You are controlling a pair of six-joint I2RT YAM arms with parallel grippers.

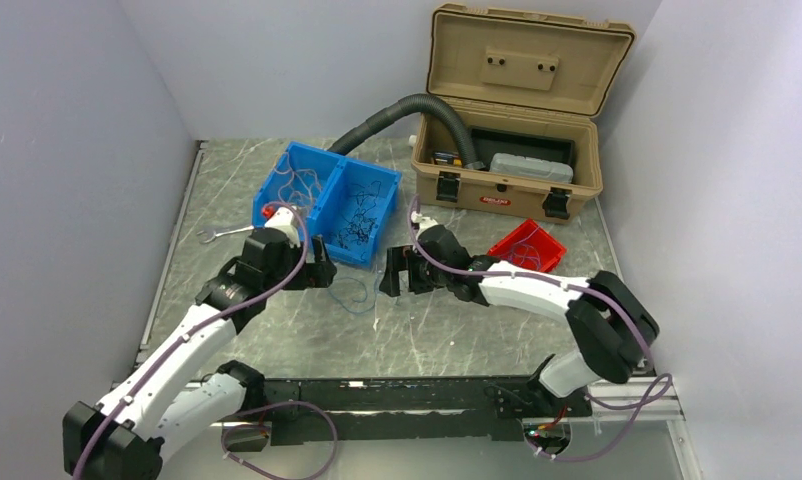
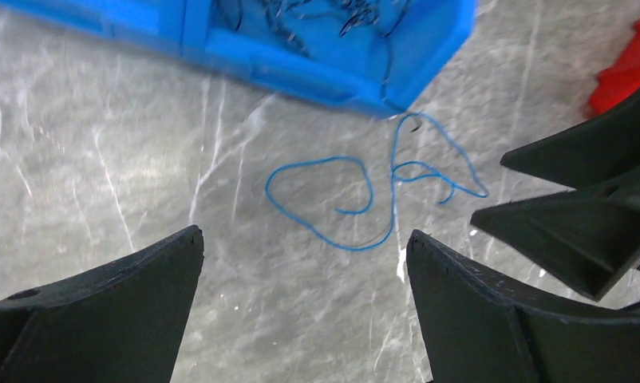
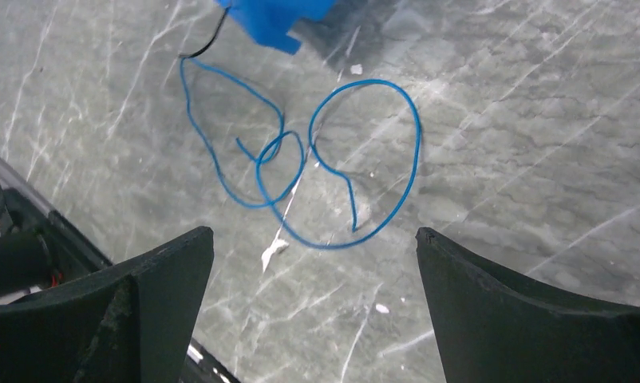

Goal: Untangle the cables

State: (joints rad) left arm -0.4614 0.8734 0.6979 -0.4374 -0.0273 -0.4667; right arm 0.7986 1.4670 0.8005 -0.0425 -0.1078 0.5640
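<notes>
L gripper wide; blue cable ahead

The left gripper points down at the table with its jaws spread wide, and the left arm slopes back from it to its base. Just to this claw's right, the right gripper faces it, tips apart from it and equally wide. Its black fingers show beyond the left claw's right fingertip. The right arm folds back at its elbow.
</notes>
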